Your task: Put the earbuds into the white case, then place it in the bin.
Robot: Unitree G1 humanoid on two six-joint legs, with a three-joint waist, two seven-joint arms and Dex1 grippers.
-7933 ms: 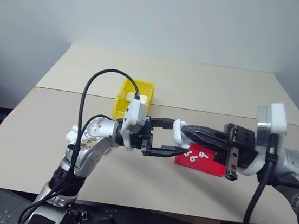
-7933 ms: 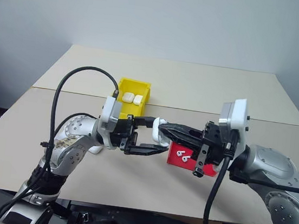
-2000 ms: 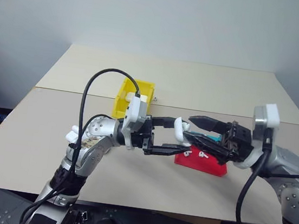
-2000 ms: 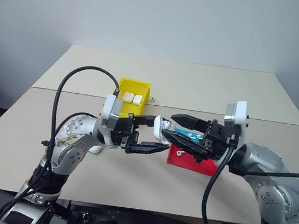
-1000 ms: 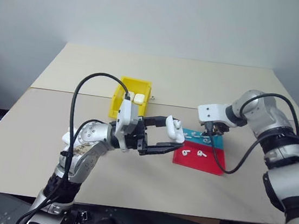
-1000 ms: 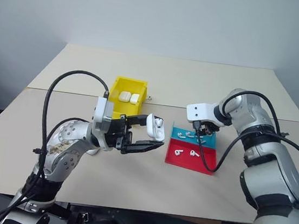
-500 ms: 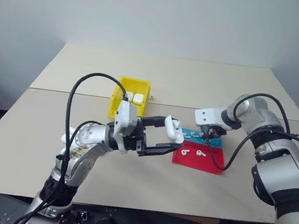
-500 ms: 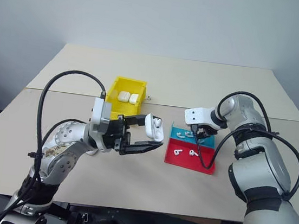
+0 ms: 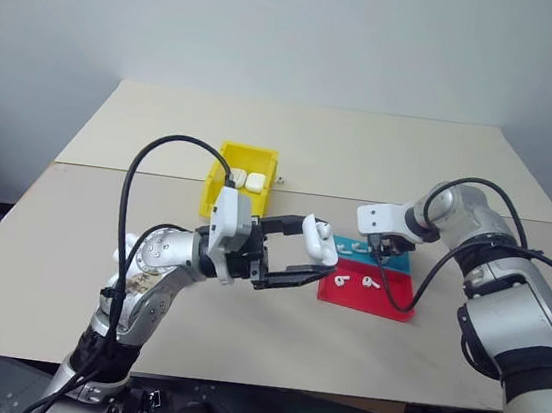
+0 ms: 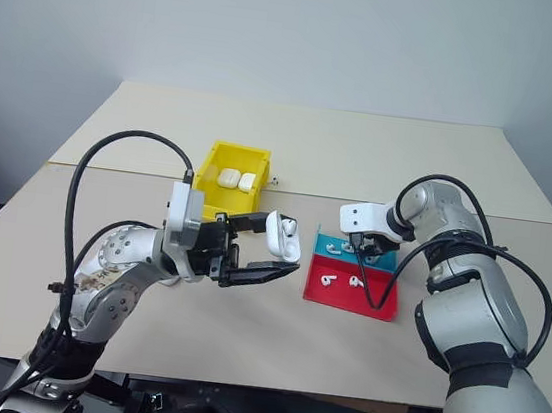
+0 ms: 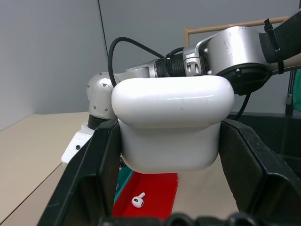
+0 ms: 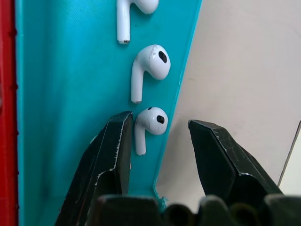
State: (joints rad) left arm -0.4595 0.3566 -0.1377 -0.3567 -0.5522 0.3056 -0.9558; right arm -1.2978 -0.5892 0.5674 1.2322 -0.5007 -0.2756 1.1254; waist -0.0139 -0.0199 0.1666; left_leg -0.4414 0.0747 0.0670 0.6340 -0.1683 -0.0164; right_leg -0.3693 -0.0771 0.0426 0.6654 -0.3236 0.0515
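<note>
My left gripper (image 9: pixel 316 255) is shut on the white case (image 9: pixel 317 240) and holds it in the air over the table's middle, its flip lid up. In the left wrist view the white case (image 11: pixel 171 122) sits between both black fingers. My right gripper (image 12: pixel 162 126) points down into the teal tray (image 12: pixel 70 94) and is open. One of the earbuds (image 12: pixel 153 117) lies between its fingertips, close to one finger (image 12: pixel 113 141). Two more earbuds (image 12: pixel 153 63) lie further along that tray. The yellow bin (image 9: pixel 216 187) stands on the table behind the left gripper.
Two white cases (image 10: pixel 227 175) lie in the bin. A red tray (image 9: pixel 385 303) with two earbuds (image 9: pixel 344 280) adjoins the teal tray's near side. A tiny white item (image 9: pixel 279 179) lies right of the bin. Bare tabletop lies behind and in front of the trays.
My right gripper has moved far across and down to the teal tray and now straddles an earbud. The left gripper has kept still with the case.
</note>
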